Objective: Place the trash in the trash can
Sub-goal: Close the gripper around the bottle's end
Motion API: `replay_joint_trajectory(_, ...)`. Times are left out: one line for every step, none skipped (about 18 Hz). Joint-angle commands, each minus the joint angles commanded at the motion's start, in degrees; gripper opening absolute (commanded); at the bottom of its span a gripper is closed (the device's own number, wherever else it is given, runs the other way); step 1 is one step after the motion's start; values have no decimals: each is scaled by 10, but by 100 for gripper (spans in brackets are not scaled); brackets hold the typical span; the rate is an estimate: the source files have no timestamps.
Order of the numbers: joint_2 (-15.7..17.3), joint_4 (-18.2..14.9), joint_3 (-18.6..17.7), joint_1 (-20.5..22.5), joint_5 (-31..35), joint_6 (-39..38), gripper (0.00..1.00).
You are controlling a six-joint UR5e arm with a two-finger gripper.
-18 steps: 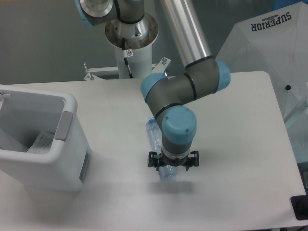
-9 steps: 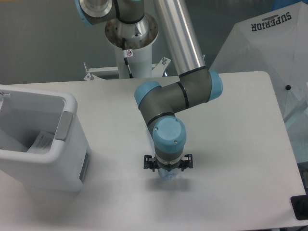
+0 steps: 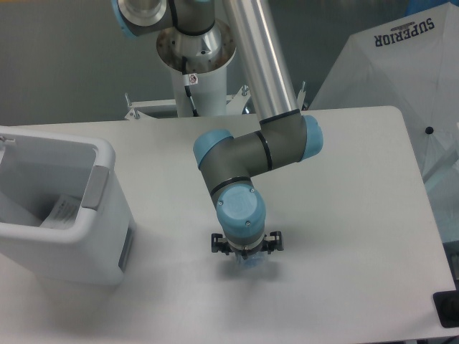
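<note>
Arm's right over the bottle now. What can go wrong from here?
1. The wrist hides nearly all of the bottle, so this view cannot show whether the gripper has it centred in the jaws; an off-centre grip on a round bottle could slip.
2. The trash can sits far to the left with a tall wall. A low carry could clip its rim.

bottle [image 3: 249, 263]: clear bluish plastic, mostly hidden, only a small part visible near the middle of the desk | wrapper [image 3: 63, 211]: translucent white, lying inside the bin | trash can [image 3: 107, 236]: large white rectangular bin, upright, at desk left edge
</note>
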Motion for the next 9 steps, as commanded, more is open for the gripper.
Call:
replay_joint_trajectory(0, 0, 0, 0, 0, -1, 87)
replay_joint_trajectory(0, 0, 0, 0, 0, -4, 81)
replay_joint_trajectory(1, 0, 1, 0, 0, -10, 77)
replay_joint_trajectory(0, 0, 1, 0, -1, -14, 71)
replay_joint_trajectory(1, 0, 2, 0, -2, -16, 66)
replay_joint_trajectory(1, 0, 2, 0, -3, -17, 63)
replay_joint_trajectory(2, 0, 3, 0, -5, -17, 61)
replay_joint_trajectory(3, 0, 3, 0, -6, -17, 60)
replay_joint_trajectory(3, 1, 3, 0, -7, -17, 60)
